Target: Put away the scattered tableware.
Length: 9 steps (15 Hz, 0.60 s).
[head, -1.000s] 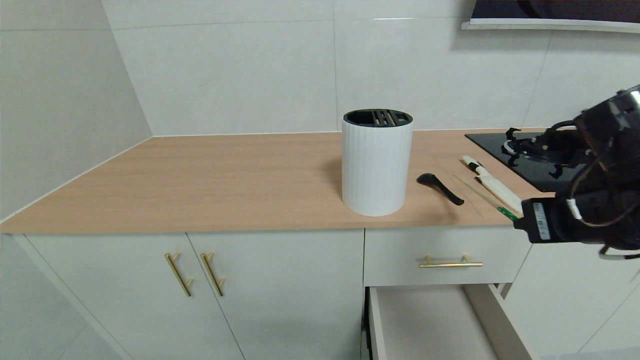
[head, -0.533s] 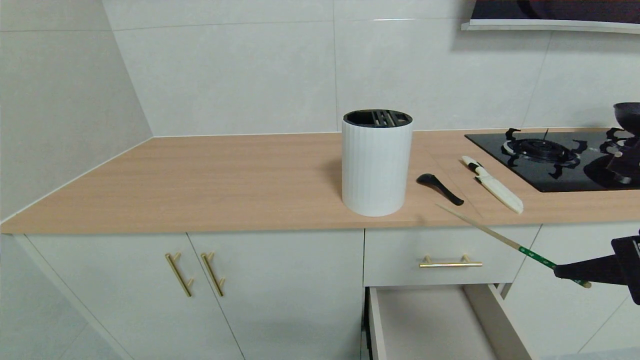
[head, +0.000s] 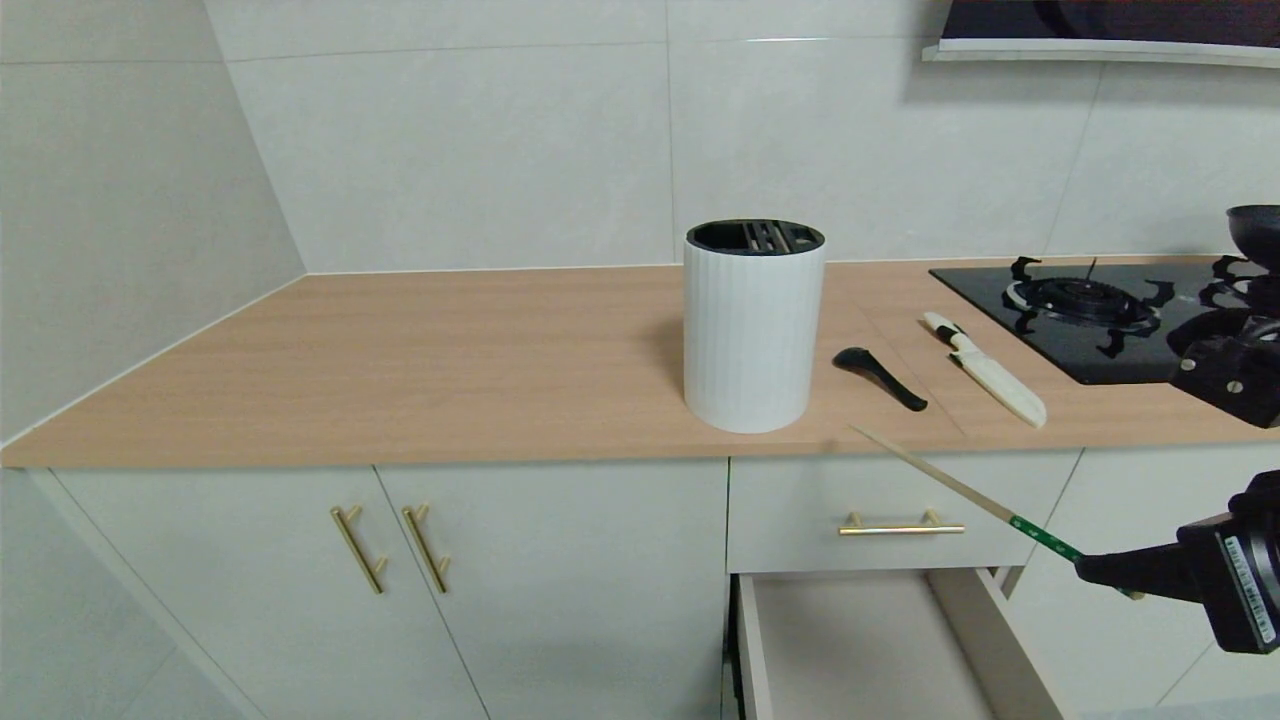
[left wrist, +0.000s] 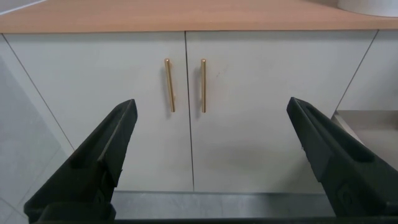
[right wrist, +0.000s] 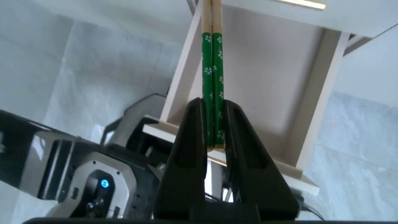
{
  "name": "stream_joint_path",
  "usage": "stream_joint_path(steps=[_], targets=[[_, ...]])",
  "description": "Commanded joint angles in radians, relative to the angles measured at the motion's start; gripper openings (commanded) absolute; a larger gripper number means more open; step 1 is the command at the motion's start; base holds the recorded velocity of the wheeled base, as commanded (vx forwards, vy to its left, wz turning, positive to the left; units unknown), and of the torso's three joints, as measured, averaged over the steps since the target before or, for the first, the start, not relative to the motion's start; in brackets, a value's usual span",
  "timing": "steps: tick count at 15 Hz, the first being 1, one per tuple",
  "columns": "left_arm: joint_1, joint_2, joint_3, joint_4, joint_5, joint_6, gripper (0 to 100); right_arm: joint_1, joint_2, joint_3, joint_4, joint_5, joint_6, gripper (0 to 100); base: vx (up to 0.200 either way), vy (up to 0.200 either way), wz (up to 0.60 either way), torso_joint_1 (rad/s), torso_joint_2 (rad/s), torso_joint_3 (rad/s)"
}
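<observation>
The right jaws are clamping a pair of chopsticks (head: 960, 490) by the green-patterned end, out in front of the desk (head: 400, 360) at about 4 o'clock from the white ribbed holder (head: 754, 330). The chopsticks are slanting up toward 10 o'clock, their bare tips pointing at the desk's front edge near the holder's foot. In the right wrist view the two chopsticks (right wrist: 211, 74) are lying side by side between the closed fingers and are hanging over the open drawer (right wrist: 273, 93). That drawer (head: 860, 640) is standing pulled out below the desk, under a shut drawer with a gold handle (head: 900, 525).

A black spoon (head: 880, 376) is lying on the desk at 3 o'clock from the holder, and a white knife (head: 985, 368) is lying farther out the same way, beside the black stove (head: 1090, 310).

The left jaws are standing wide apart, holding nothing, and are facing the white cabinet doors (left wrist: 186, 87) with their two gold handles.
</observation>
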Motion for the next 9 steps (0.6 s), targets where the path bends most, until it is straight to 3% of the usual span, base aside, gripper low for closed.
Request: stream_joint_path(steps=[1,7,9], targets=[[0.0,0.0,0.0,0.0,0.001,0.0,100,0.002,0.009,0.012,0.0,-0.001,0.0,0,0.0,0.0,0.0,0.0,0.0,0.0],[0.0,0.0,0.0,0.0,0.001,0.0,100,0.003,0.026,0.035,-0.009,0.0,-0.039,0,0.0,0.0,0.0,-0.006,0.02,0.01],[0.0,0.0,0.0,0.0,0.001,0.0,100,0.003,0.03,0.045,-0.017,0.0,-0.039,0,0.0,0.0,0.0,-0.132,0.33,0.195]])
